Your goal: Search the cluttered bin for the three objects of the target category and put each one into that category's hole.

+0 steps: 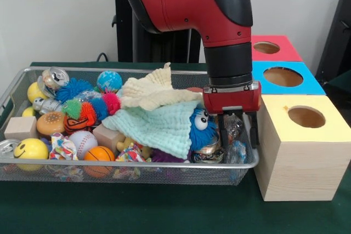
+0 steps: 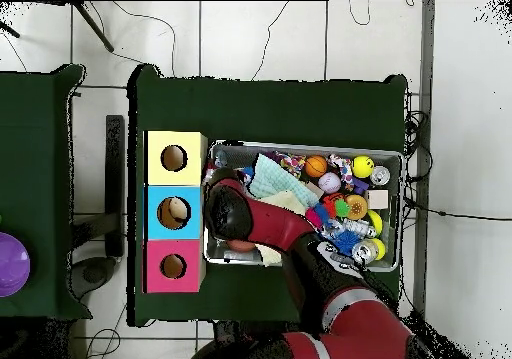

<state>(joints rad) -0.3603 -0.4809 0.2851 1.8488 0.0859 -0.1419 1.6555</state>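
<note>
Pincer point(image 1: 238, 130) spread in mesh bin point(image 1: 164, 164) — cloths, balls, cans inside

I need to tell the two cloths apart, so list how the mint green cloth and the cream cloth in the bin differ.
The mint green cloth is pale green; the cream cloth is off-white. The mint green cloth lies toward the bin's front rim, draped over a blue fuzzy toy; the cream cloth sits behind it, partly on top. The mint green cloth spreads wider; the cream cloth is more bunched. Both look soft, textured and crumpled among the toys.
</note>
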